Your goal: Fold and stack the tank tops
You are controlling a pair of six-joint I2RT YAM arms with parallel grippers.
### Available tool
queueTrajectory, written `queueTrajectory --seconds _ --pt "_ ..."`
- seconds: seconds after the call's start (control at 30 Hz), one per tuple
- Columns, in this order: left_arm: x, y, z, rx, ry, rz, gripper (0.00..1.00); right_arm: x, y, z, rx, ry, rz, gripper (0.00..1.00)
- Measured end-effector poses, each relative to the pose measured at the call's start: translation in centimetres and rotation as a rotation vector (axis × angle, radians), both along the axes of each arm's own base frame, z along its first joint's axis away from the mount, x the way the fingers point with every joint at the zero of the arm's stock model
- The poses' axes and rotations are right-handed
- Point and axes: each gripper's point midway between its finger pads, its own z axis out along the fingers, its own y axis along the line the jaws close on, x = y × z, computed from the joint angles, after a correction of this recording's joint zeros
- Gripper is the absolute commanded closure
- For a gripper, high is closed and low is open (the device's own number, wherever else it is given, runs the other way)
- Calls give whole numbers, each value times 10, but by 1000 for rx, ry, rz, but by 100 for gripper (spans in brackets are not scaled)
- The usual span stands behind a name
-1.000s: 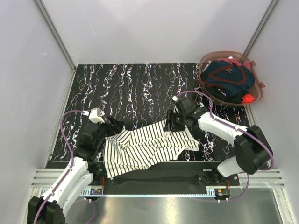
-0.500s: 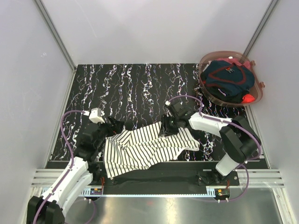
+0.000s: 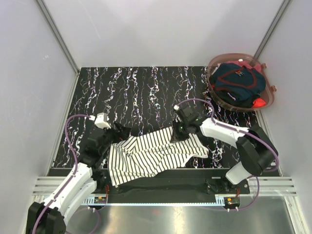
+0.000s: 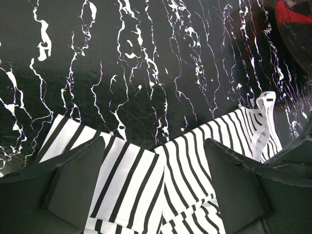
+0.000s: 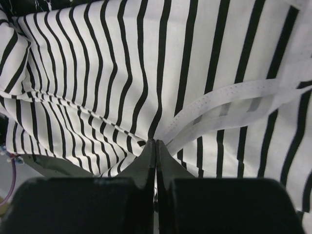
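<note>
- The striped top (image 3: 156, 152) lies rumpled on the bench (image 3: 136, 92), along its near edge between the two arms.
- The right jaws are pressed together, clamped on the top's white trim band, right of its middle, and creases run into their tips.
- The left jaws stand wide apart over the top's far left corner.
- The navy top (image 3: 236, 80) sits in a basket (image 3: 210, 83) at the far right corner.

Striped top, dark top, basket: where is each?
striped tank top (image 3: 151, 153), top view, middle of its body.
navy tank top (image 3: 236, 83), top view, middle of bunched cloth.
basket (image 3: 209, 76), top view, left rim.
</note>
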Motion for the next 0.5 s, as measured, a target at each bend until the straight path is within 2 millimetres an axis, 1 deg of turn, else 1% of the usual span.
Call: queueTrajectory --seconds 0.1,0.2,0.27,0.37,0.43,0.5 --pt "0 -1 0 3 3 -1 11 8 -7 14 -23 -54 -19 100" --pt "2 -1 1 5 6 2 11 30 -10 32 -25 -111 -60 100" --pt "3 -1 3 5 4 1 11 57 -20 47 -17 -153 -124 100" --pt "6 -3 9 0 4 1 12 103 -45 73 -4 -240 -250 100" --pt "8 -4 12 -1 4 2 12 123 -60 81 -16 -291 -316 100" --pt "10 -3 14 1 10 12 14 133 -71 82 -44 -323 -360 100"
